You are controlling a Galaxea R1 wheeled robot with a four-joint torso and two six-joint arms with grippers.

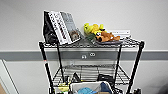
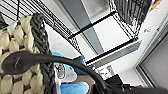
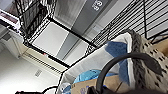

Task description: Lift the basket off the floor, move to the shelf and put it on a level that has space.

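Grey wall (image 1: 25,22), shelf (image 1: 90,43), basket (image 1: 91,87) seemingly raised

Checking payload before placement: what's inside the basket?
The basket holds blue cloth and a brown packet against its pale lining. Whatever lies beneath them is covered.

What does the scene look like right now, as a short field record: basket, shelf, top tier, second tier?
basket: beige woven basket at the lower edge of the head view, in front of the shelf, pale lining showing
basket contents: blue cloth and a brown packet
basket handle: dark curved handle over the woven side
shelf: black wire rack against a grey wall
top tier: books leaning at one end, plush toys beside them
second tier: wire grid, mostly bare in its middle
grippers: fingers not discernible
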